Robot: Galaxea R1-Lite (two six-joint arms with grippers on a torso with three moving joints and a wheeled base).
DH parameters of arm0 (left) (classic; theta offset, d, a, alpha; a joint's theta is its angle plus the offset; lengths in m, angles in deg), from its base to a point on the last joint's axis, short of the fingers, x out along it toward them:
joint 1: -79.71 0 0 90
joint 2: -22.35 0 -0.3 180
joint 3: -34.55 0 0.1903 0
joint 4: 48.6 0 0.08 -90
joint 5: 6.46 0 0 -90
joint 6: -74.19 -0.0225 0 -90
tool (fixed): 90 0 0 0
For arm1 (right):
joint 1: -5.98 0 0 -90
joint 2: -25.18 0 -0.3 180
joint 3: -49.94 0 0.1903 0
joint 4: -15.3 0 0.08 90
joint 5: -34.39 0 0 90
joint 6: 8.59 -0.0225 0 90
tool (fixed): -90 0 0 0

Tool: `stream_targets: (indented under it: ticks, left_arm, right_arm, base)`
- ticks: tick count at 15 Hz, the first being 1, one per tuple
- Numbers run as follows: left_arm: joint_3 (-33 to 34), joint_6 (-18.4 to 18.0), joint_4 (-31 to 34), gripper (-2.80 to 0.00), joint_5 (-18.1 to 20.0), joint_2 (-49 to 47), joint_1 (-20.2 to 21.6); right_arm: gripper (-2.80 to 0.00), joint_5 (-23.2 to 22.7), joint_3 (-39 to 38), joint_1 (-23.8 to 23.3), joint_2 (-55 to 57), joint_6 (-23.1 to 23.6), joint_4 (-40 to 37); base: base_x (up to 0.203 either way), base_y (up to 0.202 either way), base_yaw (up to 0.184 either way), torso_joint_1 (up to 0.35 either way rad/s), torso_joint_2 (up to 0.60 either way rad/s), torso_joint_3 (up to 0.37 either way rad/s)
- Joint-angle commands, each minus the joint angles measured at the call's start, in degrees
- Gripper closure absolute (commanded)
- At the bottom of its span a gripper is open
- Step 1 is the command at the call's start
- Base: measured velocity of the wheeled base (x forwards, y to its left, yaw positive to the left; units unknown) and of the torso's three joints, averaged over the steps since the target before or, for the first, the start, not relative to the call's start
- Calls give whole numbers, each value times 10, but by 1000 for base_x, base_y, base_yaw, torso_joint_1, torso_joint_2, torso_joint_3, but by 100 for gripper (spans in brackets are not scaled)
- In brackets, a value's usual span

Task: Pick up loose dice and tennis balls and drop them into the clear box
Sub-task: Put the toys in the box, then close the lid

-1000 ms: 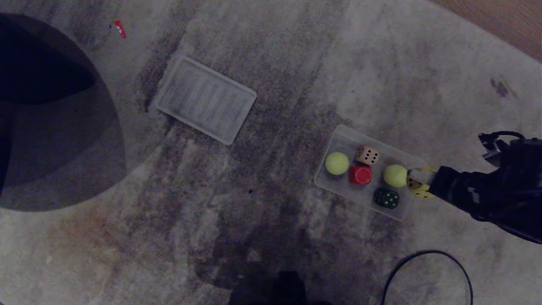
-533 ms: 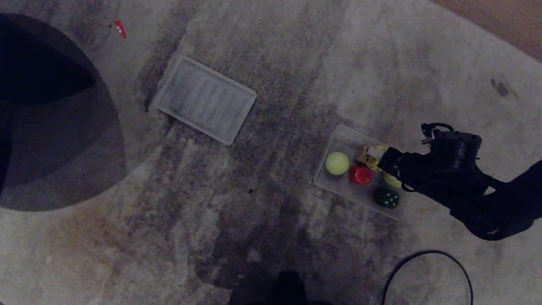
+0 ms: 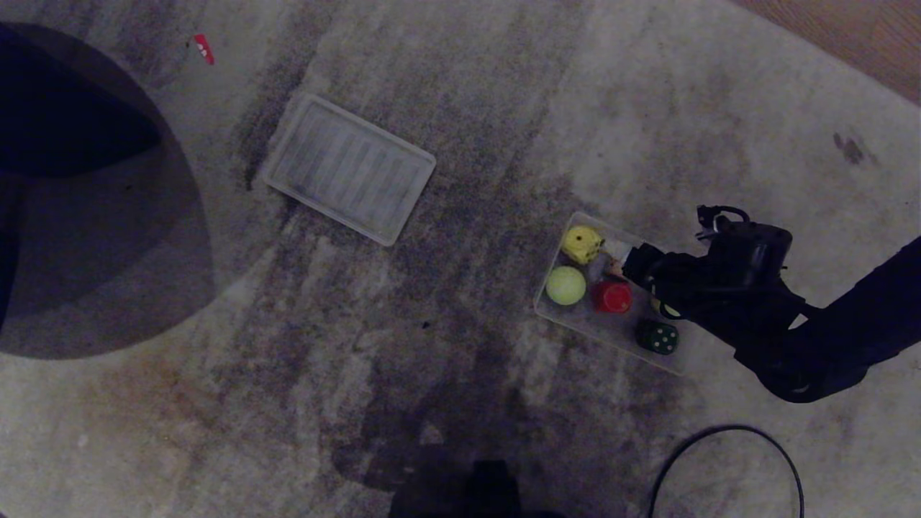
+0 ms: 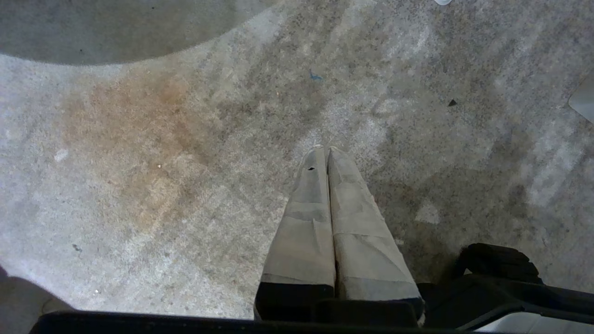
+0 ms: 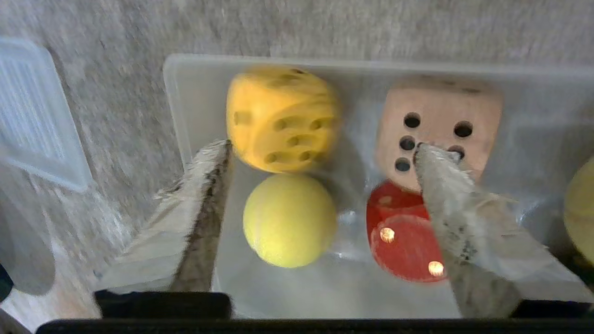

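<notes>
The clear box [image 3: 575,317] lies on the carpet at the right. Inside are a yellow die [image 3: 582,244] in its far left corner, a tennis ball [image 3: 565,285], a red die [image 3: 612,296] and a dark green die [image 3: 656,336]. My right gripper [image 3: 632,262] hovers over the box, open and empty, hiding most of the tan die and the second ball. The right wrist view shows my right gripper [image 5: 323,146] spread wide above the yellow die [image 5: 283,118], tan die [image 5: 438,123], ball [image 5: 290,220] and red die [image 5: 403,236]. My left gripper [image 4: 323,149] hangs shut over bare carpet.
The box's flat ribbed lid [image 3: 349,169] lies apart to the upper left. A black cable [image 3: 727,460] loops on the carpet near the lower right. A small red item [image 3: 204,48] sits far left, beside a big dark round shape [image 3: 72,180]. Wood floor [image 3: 849,36] borders the carpet.
My right gripper carried the yellow die from the box's right end across the box, then opened. The die now lies in the far left corner, and the left tennis ball shifted slightly.
</notes>
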Motion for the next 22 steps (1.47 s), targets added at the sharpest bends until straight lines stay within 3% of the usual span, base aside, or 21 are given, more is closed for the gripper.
stream_targets:
  ticks: [1, 4, 5, 9, 14, 18, 22]
  left_arm:
    - [1, 1, 0, 0, 0, -1, 0]
    - [1, 1, 0, 0, 0, -1, 0]
    - [1, 1, 0, 0, 0, -1, 0]
    - [1, 1, 0, 0, 0, -1, 0]
    - [1, 1, 0, 0, 0, -1, 0]
    - [1, 1, 0, 0, 0, -1, 0]
    - [1, 1, 0, 0, 0, -1, 0]
  right_arm:
    - [-280, 1, -20, 3, -37, 5, 3]
    - [-280, 0, -85, 4, -136, 11, -25]
    - [0, -2, -113, 4, -174, 14, -33]
    - [0, -30, -210, 3, -351, 35, -116]
    - [0, -35, -257, -12, -617, 89, -414]
    - [0, -38, -313, -85, -824, 184, -645]
    - [0, -34, -381, -140, -990, 251, -730]
  base:
    - [0, 0, 0, 0, 0, 0]
    - [0, 0, 0, 0, 0, 0]
    - [0, 0, 0, 0, 0, 0]
    - [0, 0, 0, 0, 0, 0]
    - [0, 0, 0, 0, 0, 0]
    - [0, 0, 0, 0, 0, 0]
    - [0, 0, 0, 0, 0, 0]
